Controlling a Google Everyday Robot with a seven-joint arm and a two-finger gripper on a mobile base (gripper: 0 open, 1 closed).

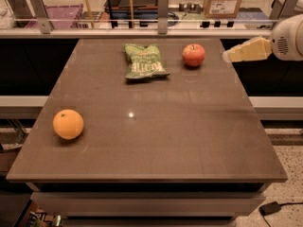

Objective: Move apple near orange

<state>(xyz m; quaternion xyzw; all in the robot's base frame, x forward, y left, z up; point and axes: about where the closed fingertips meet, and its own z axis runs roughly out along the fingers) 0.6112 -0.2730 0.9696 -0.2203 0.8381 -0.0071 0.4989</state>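
Observation:
The red apple [193, 55] with yellowish patches sits upright at the back right of the brown table [156, 126]. The bright orange [68, 124] sits near the table's front left edge, far from the apple. My gripper [228, 56] comes in from the right edge of the view, its yellowish tip pointing left at the apple's height, a short gap to the right of the apple and not touching it.
A green chip bag [141, 61] lies flat just left of the apple. Behind the table runs a rail with metal posts [163, 6]. A cardboard box [223, 0] and a purple bin [57, 14] stand beyond the rail.

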